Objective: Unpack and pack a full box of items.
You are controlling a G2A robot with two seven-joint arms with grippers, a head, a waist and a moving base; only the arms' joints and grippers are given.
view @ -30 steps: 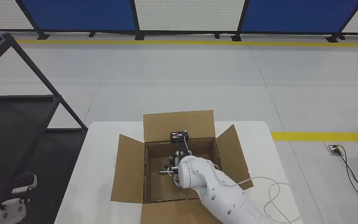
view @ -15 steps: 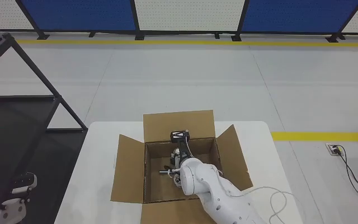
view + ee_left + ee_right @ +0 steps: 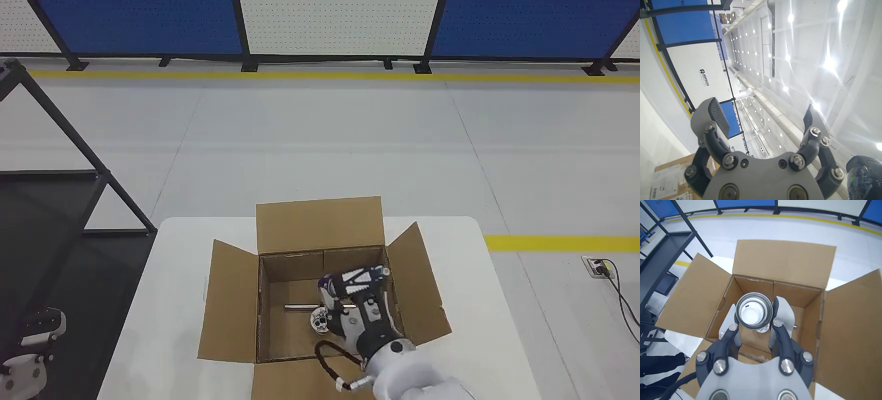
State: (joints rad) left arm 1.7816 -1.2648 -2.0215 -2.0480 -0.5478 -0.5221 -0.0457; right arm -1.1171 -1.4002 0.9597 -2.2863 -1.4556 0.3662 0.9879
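Note:
An open cardboard box (image 3: 320,226) stands on the white table (image 3: 175,300), all flaps folded outward. My right gripper (image 3: 354,287) hangs over the box's right half, shut on a dark cylindrical can (image 3: 352,281). In the right wrist view the can (image 3: 753,311) shows its round metal end, pinched between the fingers (image 3: 776,306), above the box (image 3: 783,258). On the box floor lie a thin metal rod (image 3: 300,307) and a small white round item (image 3: 319,319). My left gripper (image 3: 762,111) points up at the ceiling, open, with nothing between its pads.
A black metal cart (image 3: 50,230) stands left of the table. Bare tabletop lies on both sides of the box. Blue and white fence panels (image 3: 340,25) close off the floor far behind. A labelled carton (image 3: 676,174) sits near the left gripper.
The right arm has pulled back from the far part of the box toward the near side and risen. The can now shows in its gripper above the box.

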